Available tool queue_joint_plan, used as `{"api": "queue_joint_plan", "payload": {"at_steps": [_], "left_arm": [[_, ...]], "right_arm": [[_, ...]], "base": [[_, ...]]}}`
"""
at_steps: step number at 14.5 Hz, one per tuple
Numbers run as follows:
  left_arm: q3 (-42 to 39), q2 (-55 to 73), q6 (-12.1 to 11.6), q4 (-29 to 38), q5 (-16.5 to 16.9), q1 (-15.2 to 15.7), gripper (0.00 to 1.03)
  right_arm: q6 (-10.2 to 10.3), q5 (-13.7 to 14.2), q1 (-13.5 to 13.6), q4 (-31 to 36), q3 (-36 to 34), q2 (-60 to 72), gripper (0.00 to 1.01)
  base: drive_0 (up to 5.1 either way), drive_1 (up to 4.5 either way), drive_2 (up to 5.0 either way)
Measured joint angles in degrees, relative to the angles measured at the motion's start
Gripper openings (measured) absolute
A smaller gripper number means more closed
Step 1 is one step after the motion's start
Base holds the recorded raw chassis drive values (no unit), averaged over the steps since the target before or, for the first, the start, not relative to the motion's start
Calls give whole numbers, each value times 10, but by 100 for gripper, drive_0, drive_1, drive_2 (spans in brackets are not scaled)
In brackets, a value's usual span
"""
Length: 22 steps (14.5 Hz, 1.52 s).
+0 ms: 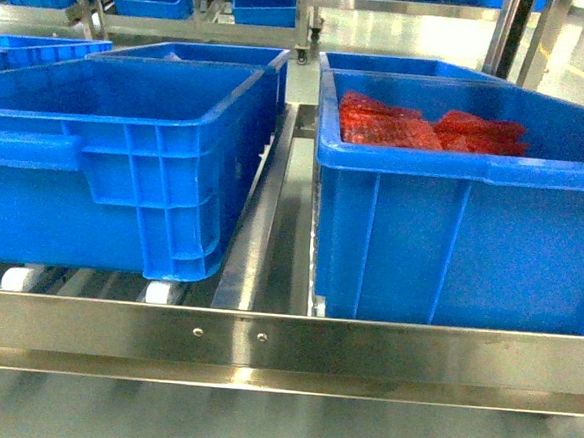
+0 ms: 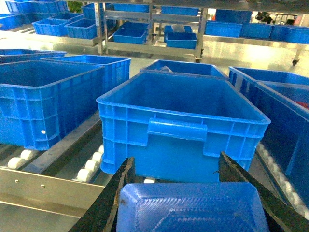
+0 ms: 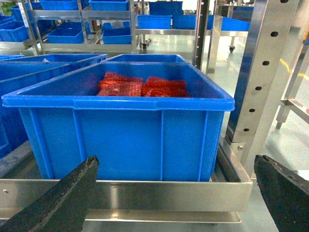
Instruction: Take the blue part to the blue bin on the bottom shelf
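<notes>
We are seeing a glossy pale floor [image 1: 425,33] reflecting overhead light. Steel racks [image 2: 149,29] are standing beyond, carrying blue crates [image 3: 63,33]. A perforated metal upright [image 3: 263,72] is rising at right.

Bottom shelf [image 1: 283,344]: brushed stainless steel, riveted rail, white plastic rollers [image 1: 19,278]; blue bin [image 2: 183,128]: smooth moulded plastic, slight sheen; blue part [image 2: 192,208]: glossy ridged plastic; claw fingers [image 3: 53,200]: matt black, rough.

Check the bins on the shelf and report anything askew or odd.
The left bin sits straight: its side runs in line with the centre rail, and the right bin sits square against the front rail. Nothing spilled or visibly damaged.
</notes>
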<state>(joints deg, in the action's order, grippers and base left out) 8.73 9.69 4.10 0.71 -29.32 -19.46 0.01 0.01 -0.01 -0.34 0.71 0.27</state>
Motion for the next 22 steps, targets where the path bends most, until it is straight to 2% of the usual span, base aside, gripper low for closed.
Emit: {"api": "queue_joint_plan", "payload": {"at_steps": [13,22], "left_arm": [[0,0,0,0,0,0,43],[0,3,0,1,1,0,43]], "right_arm": [[0,0,0,0,0,0,98],[0,0,0,0,0,0,98]], "base": [[-5,427,-438],[0,0,0]]}}
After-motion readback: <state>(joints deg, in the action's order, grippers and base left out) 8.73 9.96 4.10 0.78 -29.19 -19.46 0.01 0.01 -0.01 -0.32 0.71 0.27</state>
